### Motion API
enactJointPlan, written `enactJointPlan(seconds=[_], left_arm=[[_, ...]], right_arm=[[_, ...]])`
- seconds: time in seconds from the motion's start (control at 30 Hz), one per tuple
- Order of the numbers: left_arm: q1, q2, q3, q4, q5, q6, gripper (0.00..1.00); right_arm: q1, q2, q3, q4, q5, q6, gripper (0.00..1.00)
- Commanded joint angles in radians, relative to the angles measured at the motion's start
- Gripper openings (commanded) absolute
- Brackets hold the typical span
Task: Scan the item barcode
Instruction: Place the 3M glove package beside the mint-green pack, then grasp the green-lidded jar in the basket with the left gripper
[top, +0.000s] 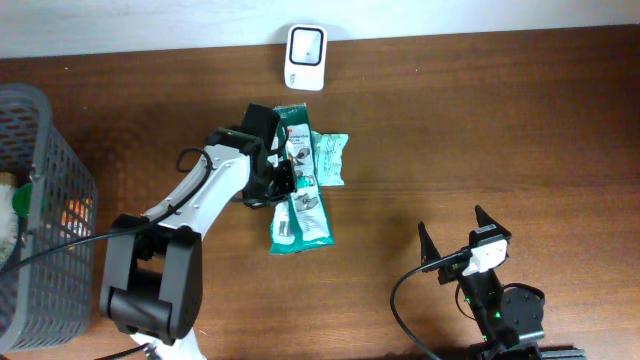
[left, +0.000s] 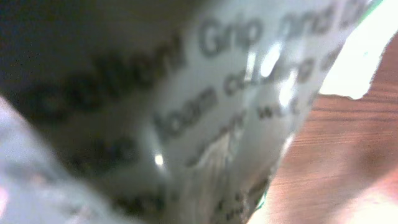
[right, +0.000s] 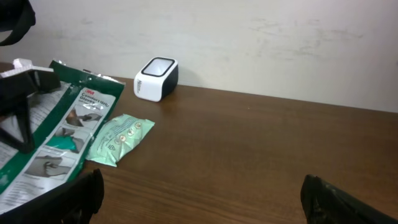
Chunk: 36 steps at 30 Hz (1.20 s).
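1. The glove packet (top: 300, 205), green and white, is held in the left pincer (top: 283, 178). The jaws are closed on it near the middle of its left edge. In the left wrist view its blurred print (left: 205, 106) fills almost the whole frame.
2. Its long axis runs up and down the middle of the overhead frame, slightly slanted. In the right wrist view its upper end (right: 68, 106) looks raised and tilted above the table (top: 500, 120). We cannot tell whether its lower end rests on the wood.
3. Just beside its right edge, perhaps partly under it, a smaller pale green packet (top: 330, 158) lies flat.
4. Farther on, toward the top edge of the overhead frame, stands the white scanner (top: 305, 57). It is almost in line with the glove packet's long axis and apart from its upper end. We judge that the coming move does not turn on this relation. The glove packet is about to be let go on the table, near where it is. We cannot see where the barcode is.
5. The left arm is plainly the nearer one. The right pincer (top: 452, 225), at the lower right, stands wide and empty, well apart from both glove packet and scanner.
6. Farthest off, at the left edge, a grey basket (top: 60, 170) is where the left arm goes next.
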Motion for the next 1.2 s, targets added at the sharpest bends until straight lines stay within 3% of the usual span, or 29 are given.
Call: enactJointPlan(seconds=[0.0, 0.03, 0.1, 0.13, 0.27, 0.33, 0.4, 0.53, 0.63, 0.7, 0.73, 0.87, 1.03, 1.17], left_arm=[[-0.001, 0.013, 0.003, -0.027, -0.067, 0.06, 0.0], [-0.001, 0.013, 0.003, -0.027, -0.068, 0.06, 0.11], [-0.001, 0.013, 0.003, -0.039, -0.096, 0.06, 0.54], [-0.001, 0.013, 0.004, -0.049, -0.122, 0.06, 0.66], [-0.001, 0.012, 0.149, -0.206, -0.262, 0.06, 0.68], [0.001, 0.012, 0.346, -0.357, -0.358, 0.06, 0.67], [0.05, 0.012, 0.659, -0.548, -0.471, 0.06, 0.71], [0.249, 0.012, 1.078, -0.737, -0.483, 0.06, 0.7], [0.473, 0.01, 1.258, -0.803, -0.483, 0.06, 0.7], [0.595, 0.01, 1.268, -0.806, -0.482, 0.059, 0.69], [0.722, 0.015, 1.265, -0.808, -0.474, 0.039, 0.68], [0.958, 0.079, 1.254, -0.823, -0.402, 0.037, 0.68], [1.034, 0.22, 1.095, -0.803, -0.405, 0.099, 0.64], [1.033, 0.228, 0.792, -0.565, -0.342, 0.24, 0.63]], right_arm=[[0.005, -0.007, -0.005, -0.005, -0.002, 0.0, 0.98], [0.005, -0.007, -0.005, -0.005, -0.002, 0.0, 0.98], [0.005, -0.007, -0.005, -0.005, -0.002, 0.0, 0.98], [0.005, -0.007, -0.005, -0.005, -0.002, 0.0, 0.98], [0.005, -0.007, -0.005, -0.005, -0.002, 0.0, 0.99], [0.005, -0.007, -0.005, -0.005, -0.002, 0.0, 0.98], [0.005, -0.007, -0.005, -0.005, -0.002, 0.0, 0.98], [0.005, -0.007, -0.005, -0.005, -0.002, 0.0, 0.98], [0.005, -0.007, -0.005, -0.005, -0.002, 0.0, 0.98], [0.005, -0.007, -0.005, -0.005, -0.002, 0.0, 0.98], [0.005, -0.007, -0.005, -0.005, -0.002, 0.0, 0.98], [0.005, -0.007, -0.005, -0.005, -0.002, 0.0, 0.98], [0.005, -0.007, -0.005, -0.005, -0.002, 0.0, 0.98], [0.005, -0.007, -0.005, -0.005, -0.002, 0.0, 0.98]])
